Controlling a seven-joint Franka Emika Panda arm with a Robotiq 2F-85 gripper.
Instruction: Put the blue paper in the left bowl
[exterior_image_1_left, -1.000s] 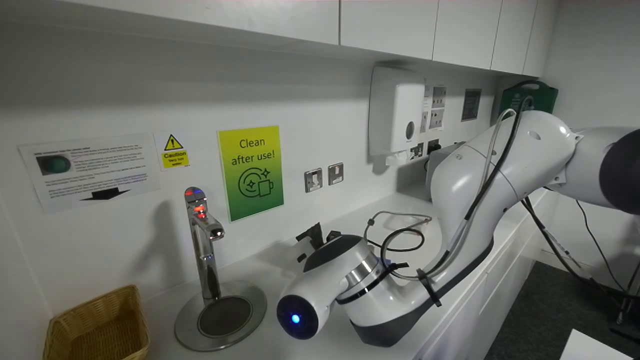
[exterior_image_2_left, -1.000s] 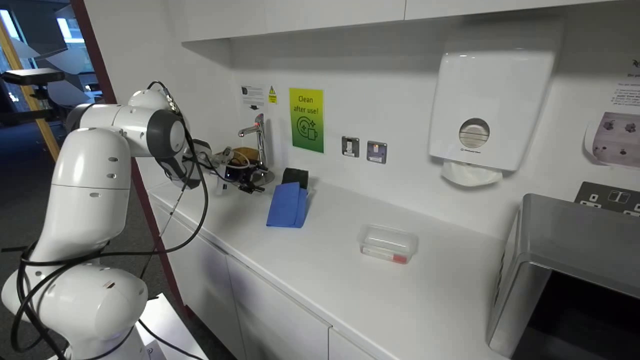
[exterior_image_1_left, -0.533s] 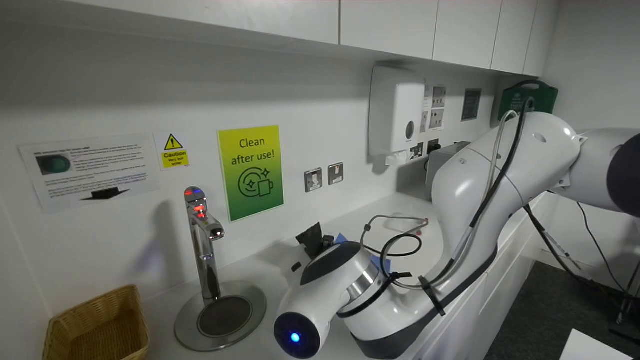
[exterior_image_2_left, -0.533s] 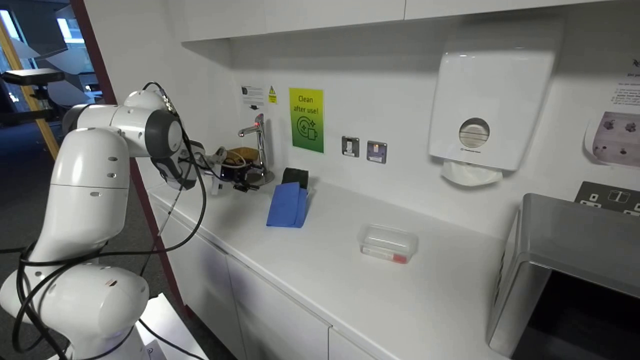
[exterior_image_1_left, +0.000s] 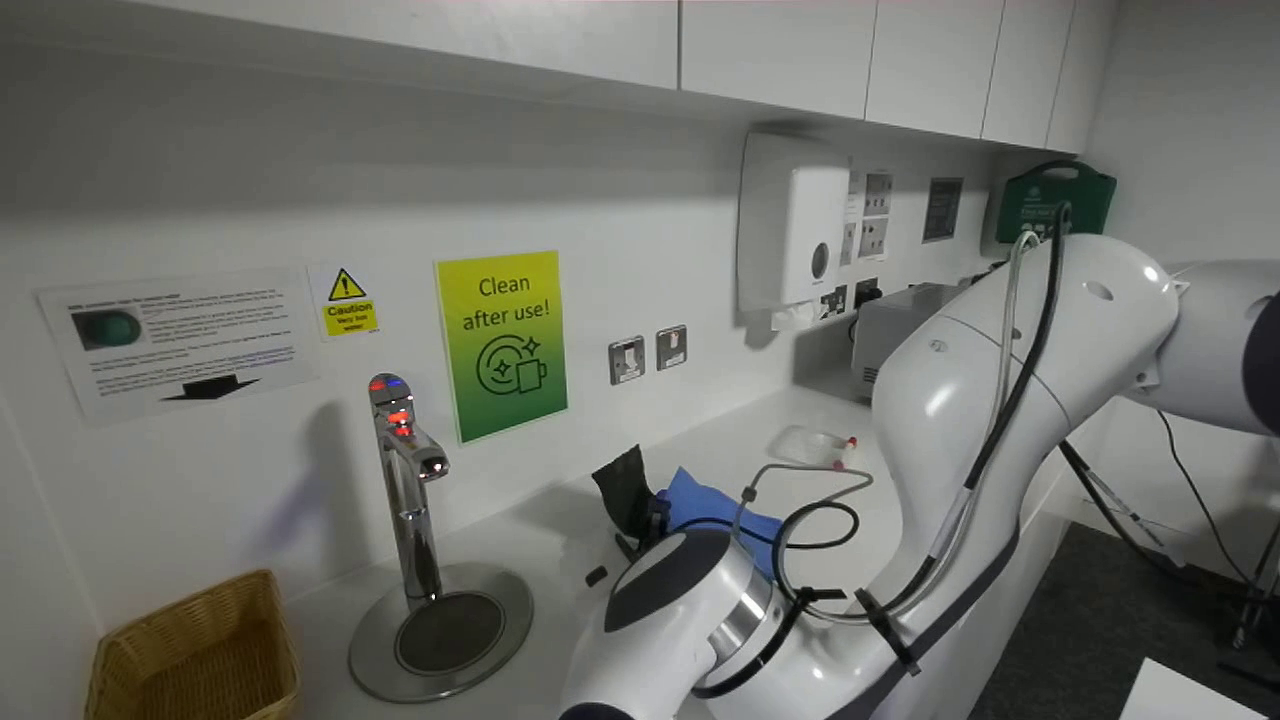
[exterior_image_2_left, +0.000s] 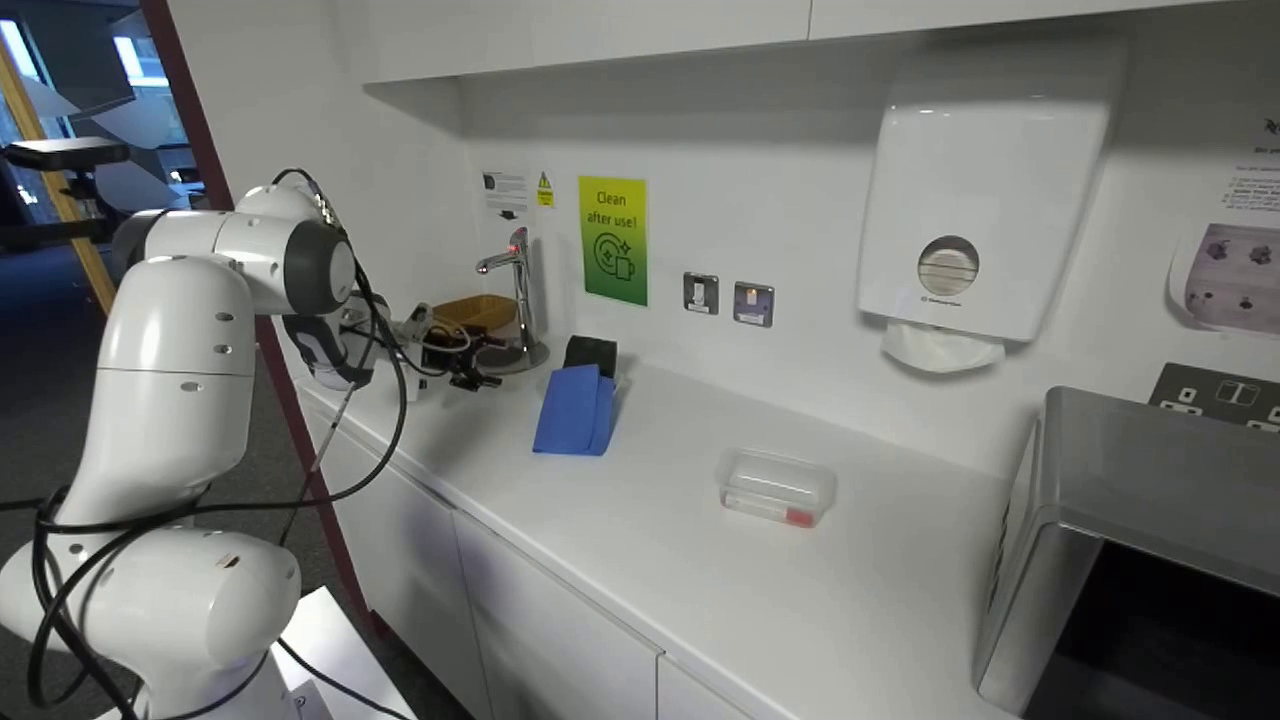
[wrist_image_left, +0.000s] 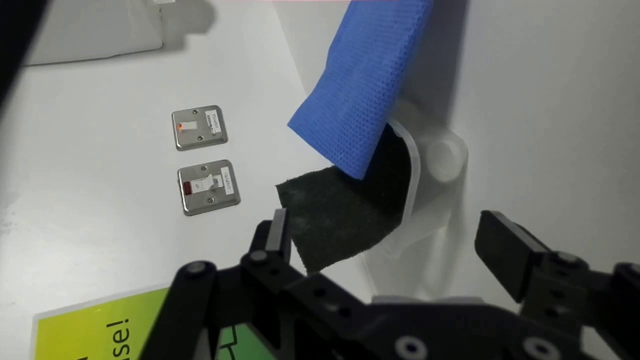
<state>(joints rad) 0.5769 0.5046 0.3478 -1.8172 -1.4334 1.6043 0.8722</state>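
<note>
- Counter (exterior_image_2_left: 640, 520): tap (exterior_image_2_left: 521, 290) and wicker basket (exterior_image_2_left: 480, 310) near one end, grey appliance (exterior_image_2_left: 1150, 460) at the other.
- Blue paper (wrist_image_left: 370, 85): folded, near end over the mouth of a clear container (wrist_image_left: 440, 175).
- Dark cloth (wrist_image_left: 335, 220) pokes from the same mouth, nearer the claw (wrist_image_left: 392, 240) in the wrist view.
- Clear tub (exterior_image_2_left: 775, 480) well apart from the paper; red-ended item (exterior_image_2_left: 800, 517) in or under it, can't tell.
- Claw: fingers (wrist_image_left: 505, 245) wide apart, cloth and container seen beyond the gap. One fingertip overlaps the cloth's edge in the wrist view; contact unclear.
- Paper's far end cut off at top of wrist view. In an exterior view, arm (exterior_image_1_left: 950, 400) and cable loop (exterior_image_1_left: 857, 522) cover part of it and much of the claw.
</note>
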